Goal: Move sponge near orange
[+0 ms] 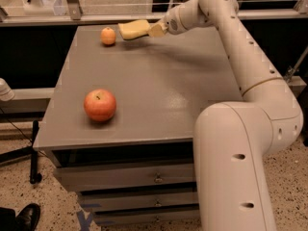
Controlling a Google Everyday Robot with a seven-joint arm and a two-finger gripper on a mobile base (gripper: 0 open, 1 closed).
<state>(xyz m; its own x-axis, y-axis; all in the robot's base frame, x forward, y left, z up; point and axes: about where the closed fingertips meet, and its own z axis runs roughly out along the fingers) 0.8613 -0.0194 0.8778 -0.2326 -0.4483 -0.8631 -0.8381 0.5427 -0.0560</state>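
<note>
So the tool (154, 30) is up in the top middle of the frame, at the far end of the desk (168, 90), and it's clamped on the right end of the sponge (132, 29). The sponge is pale yellow and sticks out to the left from the tool, pretty much flat, maybe tipped a little. It looks lifted off the desk, since there's a soft shadow on the grey top just below it.

The orange (108, 35) sits on the desk right next to the sponge's left end, toward the upper left of the frame. Very close, but can't tell for sure whether they touch; it looks like a tiny gap.

The apple (100, 105) is way further down, left of center near the front edge of the desk, well apart from the other two. Stem dimple faces up.

The white arm (240, 57) comes in from the big rounded section at lower right, bends up along the right side of the frame and reaches left across the back of the desk. Under the desk top there are drawers (130, 177) with small handles, and a dark shoe (24, 216) pokes in at the bottom left corner on the speckled floor.
</note>
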